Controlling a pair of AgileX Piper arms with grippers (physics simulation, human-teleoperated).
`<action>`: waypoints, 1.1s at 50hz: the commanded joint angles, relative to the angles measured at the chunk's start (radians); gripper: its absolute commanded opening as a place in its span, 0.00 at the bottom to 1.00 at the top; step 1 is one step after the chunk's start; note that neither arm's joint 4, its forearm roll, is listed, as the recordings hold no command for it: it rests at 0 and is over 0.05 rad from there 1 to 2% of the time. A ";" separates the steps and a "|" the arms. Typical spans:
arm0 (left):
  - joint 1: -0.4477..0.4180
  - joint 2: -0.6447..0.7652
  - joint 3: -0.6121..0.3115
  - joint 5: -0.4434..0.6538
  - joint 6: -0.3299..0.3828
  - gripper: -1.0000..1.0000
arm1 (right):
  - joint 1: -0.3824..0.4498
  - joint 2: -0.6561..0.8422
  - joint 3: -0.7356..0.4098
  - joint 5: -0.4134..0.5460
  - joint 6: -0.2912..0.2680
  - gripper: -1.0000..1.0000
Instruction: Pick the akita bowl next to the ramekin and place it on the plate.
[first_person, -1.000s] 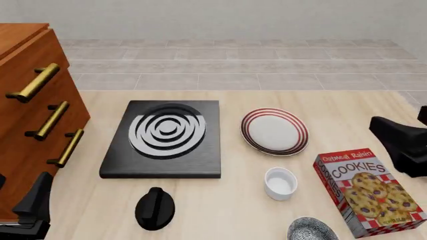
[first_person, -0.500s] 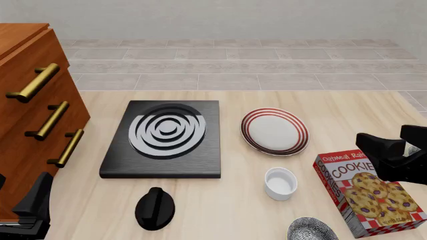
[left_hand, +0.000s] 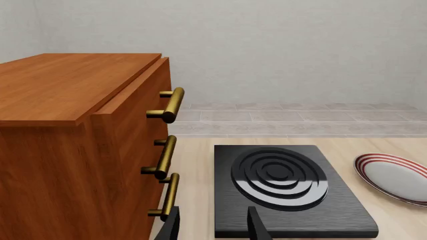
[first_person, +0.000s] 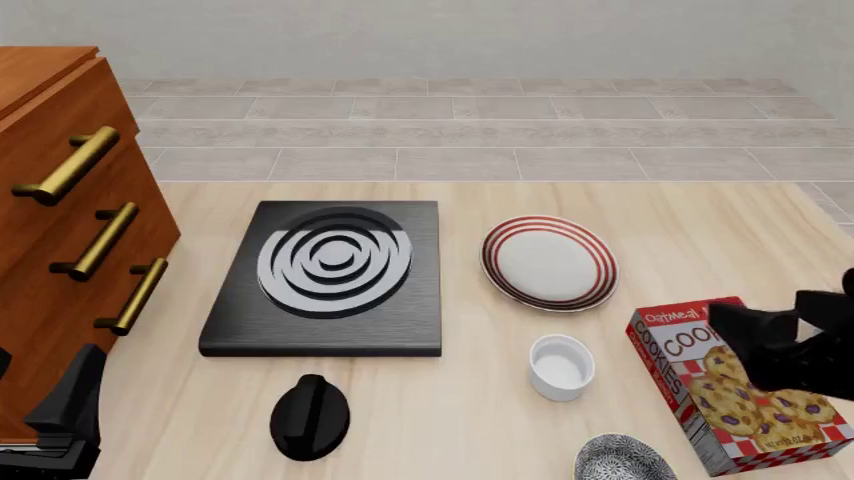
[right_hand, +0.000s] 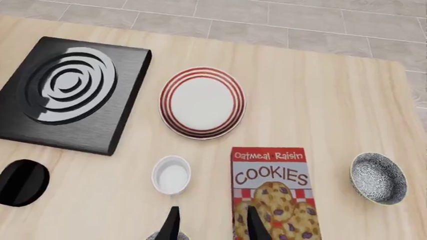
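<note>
Over the last second the right gripper (first_person: 781, 335) has come in from the right edge of the front view, sliding left and down the frame. It now hangs over the cookie box (first_person: 738, 385), hiding the end of the word on its lid. Its fingers seem parted, though the front view is unclear

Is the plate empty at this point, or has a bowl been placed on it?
Empty. The plate shows a bare white centre inside its red rings, and both speckled bowls sit on the table, one beside the ramekin.
</note>
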 joint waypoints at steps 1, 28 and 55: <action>0.000 0.000 0.000 0.000 0.000 1.00 | -0.012 -0.019 0.010 0.045 -0.009 1.00; 0.000 0.000 0.000 0.000 0.000 1.00 | 0.023 -0.005 0.091 0.016 0.024 1.00; 0.000 0.000 0.000 0.000 0.000 1.00 | 0.051 0.010 0.197 -0.021 0.057 1.00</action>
